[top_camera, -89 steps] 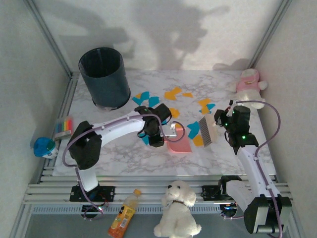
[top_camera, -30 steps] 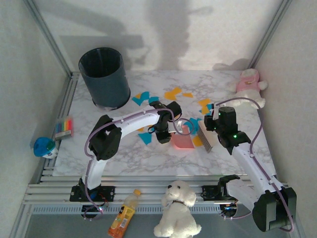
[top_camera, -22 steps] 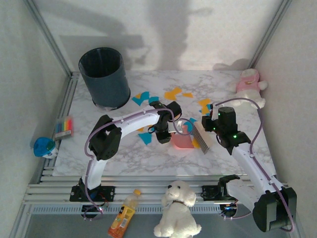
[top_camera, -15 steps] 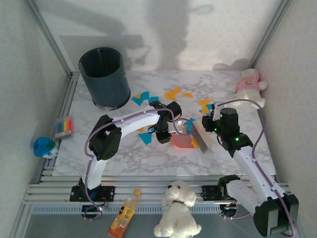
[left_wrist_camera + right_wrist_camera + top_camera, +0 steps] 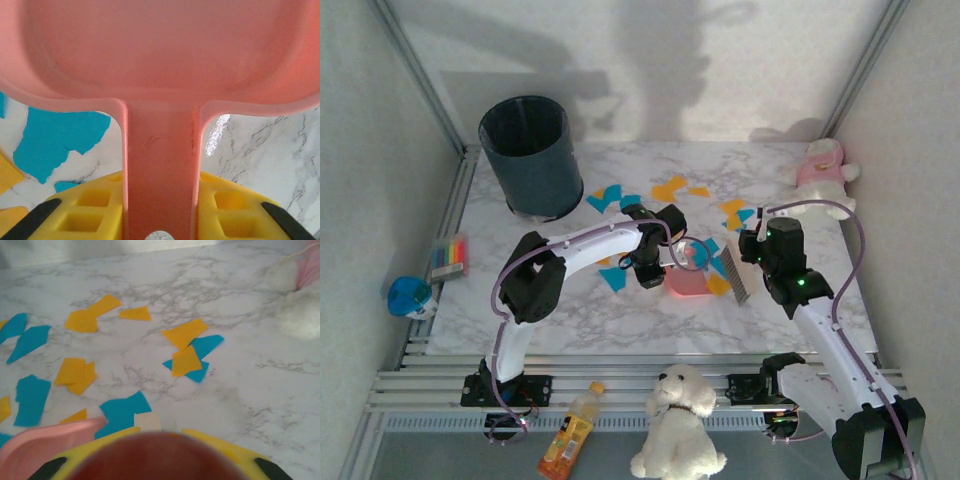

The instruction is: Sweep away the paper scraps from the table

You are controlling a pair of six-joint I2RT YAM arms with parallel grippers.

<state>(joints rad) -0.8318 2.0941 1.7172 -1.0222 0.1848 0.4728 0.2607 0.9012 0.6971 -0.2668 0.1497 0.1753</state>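
Many small, flat orange and teal paper scraps [image 5: 184, 333]: probably feather-light and limp, better swept than pinched. Left gripper [image 5: 159, 220] pinches the pink plastic dustpan [image 5: 160, 50] by its handle; right gripper [image 5: 752, 250] clamps the pale bristle brush [image 5: 737, 277].

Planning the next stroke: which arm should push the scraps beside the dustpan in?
Right. The right gripper holds the brush beside the dustpan, paper scraps between them; the left gripper is occupied holding the dustpan's handle.

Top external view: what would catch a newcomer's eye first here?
The orange and teal paper scraps strewn over the middle of the marble table. Then the pink dustpan at centre, in the jaws of the left arm, facing the brush in the jaws of the right arm.
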